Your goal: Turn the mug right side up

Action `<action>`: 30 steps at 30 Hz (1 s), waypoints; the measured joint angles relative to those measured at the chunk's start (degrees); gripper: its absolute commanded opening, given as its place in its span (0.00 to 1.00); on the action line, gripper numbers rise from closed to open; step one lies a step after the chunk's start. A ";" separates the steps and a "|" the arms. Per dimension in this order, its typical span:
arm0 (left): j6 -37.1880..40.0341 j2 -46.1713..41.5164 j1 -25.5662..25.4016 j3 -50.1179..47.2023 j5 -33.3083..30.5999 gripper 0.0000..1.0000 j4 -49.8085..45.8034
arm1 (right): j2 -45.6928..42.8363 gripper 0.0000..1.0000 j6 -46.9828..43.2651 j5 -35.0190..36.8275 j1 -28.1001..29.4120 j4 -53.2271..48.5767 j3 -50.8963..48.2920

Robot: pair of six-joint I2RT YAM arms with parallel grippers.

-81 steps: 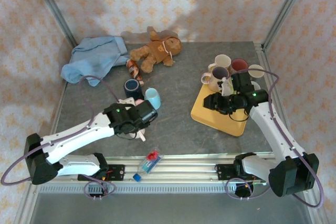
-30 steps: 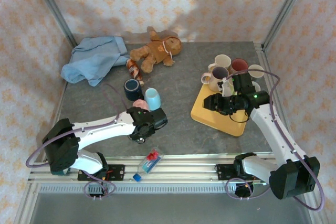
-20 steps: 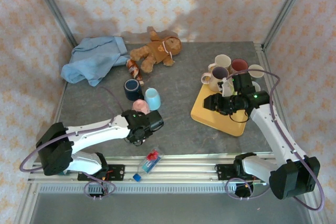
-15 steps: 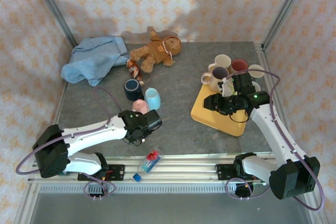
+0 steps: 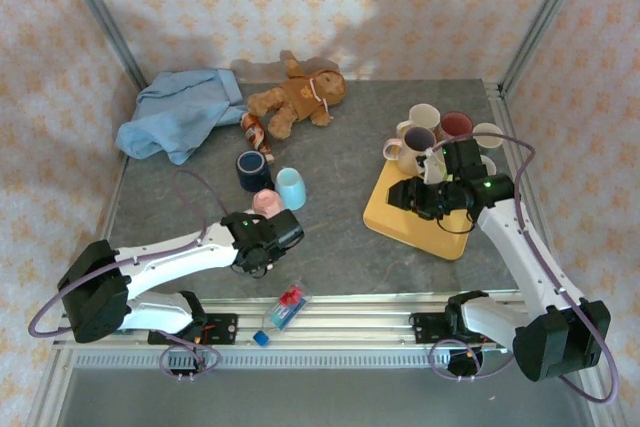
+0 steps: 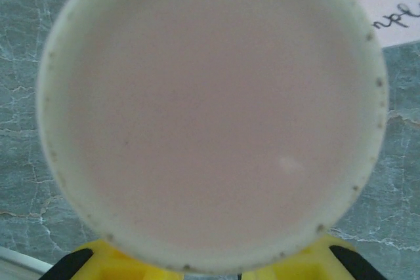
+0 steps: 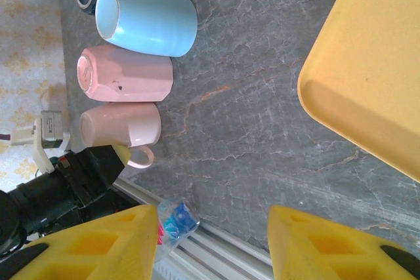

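Where left gripper point(image 5: 265, 229) sits, mug point(image 6: 210, 116) (perhaps inverted)

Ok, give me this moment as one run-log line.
left gripper: over upside-down pale pink mug, grip unclear | right gripper: open, above yellow tray | status: mug not yet righted

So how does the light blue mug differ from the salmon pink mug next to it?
The light blue ceramic mug stands open end up; the salmon pink ceramic mug stands base up. The blue one shows its handle, the pink one's is hidden. Both stand side by side on the grey table.
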 measured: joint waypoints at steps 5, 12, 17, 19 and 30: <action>0.68 -0.02 0.70 -0.42 0.04 0.22 0.42 | 0.00 0.47 0.42 0.00 0.00 0.44 0.02; 1.57 -0.66 1.51 -0.79 0.22 0.13 0.87 | 0.02 0.47 0.83 0.00 0.00 0.44 0.02; 3.28 -1.27 1.86 -0.37 0.31 0.08 -0.42 | 0.02 0.47 1.25 0.02 0.00 0.46 0.02; 4.37 -1.70 2.27 0.81 0.92 0.06 -2.40 | 0.02 0.47 1.51 0.02 0.00 0.61 0.02; 8.00 -8.20 6.05 10.10 1.22 0.04 -9.42 | 0.02 0.47 2.78 0.00 0.00 2.19 0.04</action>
